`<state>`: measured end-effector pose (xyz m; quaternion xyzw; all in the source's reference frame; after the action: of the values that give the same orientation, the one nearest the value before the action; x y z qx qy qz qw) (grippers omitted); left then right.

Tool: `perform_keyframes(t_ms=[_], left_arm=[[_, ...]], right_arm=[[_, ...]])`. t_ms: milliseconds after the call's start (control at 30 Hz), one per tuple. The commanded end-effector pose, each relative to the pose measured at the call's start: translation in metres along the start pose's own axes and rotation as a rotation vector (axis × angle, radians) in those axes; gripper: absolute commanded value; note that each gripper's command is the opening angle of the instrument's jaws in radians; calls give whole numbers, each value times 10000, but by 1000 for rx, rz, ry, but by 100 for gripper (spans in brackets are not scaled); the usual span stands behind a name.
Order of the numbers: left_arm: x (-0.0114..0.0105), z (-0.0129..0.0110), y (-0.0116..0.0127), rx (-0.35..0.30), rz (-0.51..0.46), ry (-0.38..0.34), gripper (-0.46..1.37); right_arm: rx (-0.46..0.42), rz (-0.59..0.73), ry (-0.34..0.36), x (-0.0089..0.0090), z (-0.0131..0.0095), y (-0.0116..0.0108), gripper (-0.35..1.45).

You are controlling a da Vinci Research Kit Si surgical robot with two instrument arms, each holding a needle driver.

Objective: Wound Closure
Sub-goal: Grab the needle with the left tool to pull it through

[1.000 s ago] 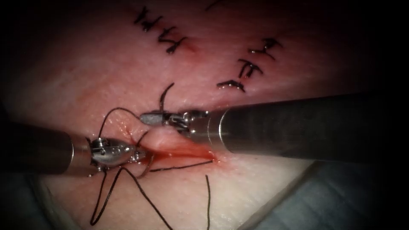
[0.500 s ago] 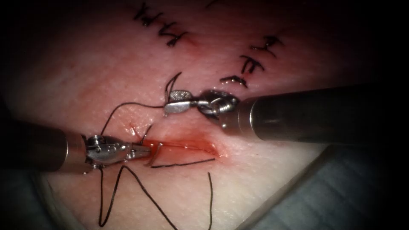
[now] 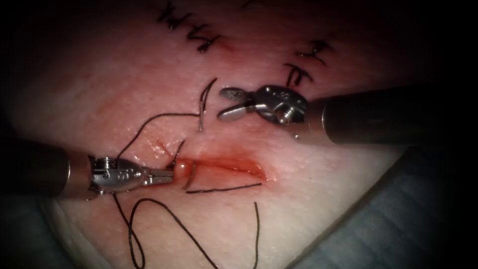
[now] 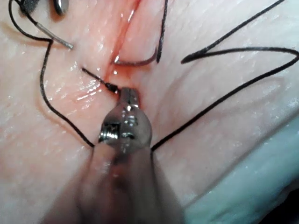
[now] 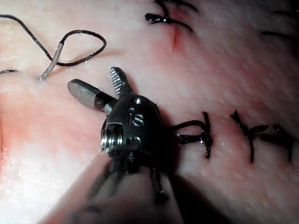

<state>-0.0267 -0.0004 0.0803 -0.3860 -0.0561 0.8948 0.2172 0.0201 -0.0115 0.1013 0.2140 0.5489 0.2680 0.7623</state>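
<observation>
The cut (image 3: 224, 167) lies across the tissue (image 3: 308, 199), wet with red fluid. The curved needle sits in the tissue at the cut's left end. Its grey tail (image 3: 201, 119) sticks out on the far side with thread (image 3: 149, 120) attached, and its arc (image 4: 135, 61) shows inside the cut. My left tool (image 3: 169, 174) is shut on the tissue lip at the cut's left end, also visible close up (image 4: 130, 92). My right tool (image 3: 221, 104) stands open and holds nothing, just right of the needle's tail; its spread jaws (image 5: 93, 77) hover over the tissue.
Two rows of finished stitches (image 3: 204, 42) (image 3: 298, 74) lie farther back. Loose thread (image 3: 164, 221) loops over the near tissue, with separate strands (image 3: 224, 189) (image 3: 257, 234) near the cut. A blue drape (image 3: 398, 224) borders the tissue at the lower right.
My right tool let go of the needle's tail, opened and drew back up and to the right. The left tool shifted slightly left, and the lifted tissue lip settled lower.
</observation>
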Motion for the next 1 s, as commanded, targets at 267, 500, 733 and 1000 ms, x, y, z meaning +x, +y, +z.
perform_keyframes(t_ms=[267,500,733,1000], left_arm=[[31,10,10,10,112,103,21],[56,15,22,-18,159,159,61],[63,24,25,-47,191,171,81],[67,34,21,-61,207,181,64]], right_arm=[[10,2,4,2,-1,-11,117],[15,-5,5,3,-1,-19,114],[19,-1,7,3,0,-26,111],[34,-4,14,2,5,-36,110]])
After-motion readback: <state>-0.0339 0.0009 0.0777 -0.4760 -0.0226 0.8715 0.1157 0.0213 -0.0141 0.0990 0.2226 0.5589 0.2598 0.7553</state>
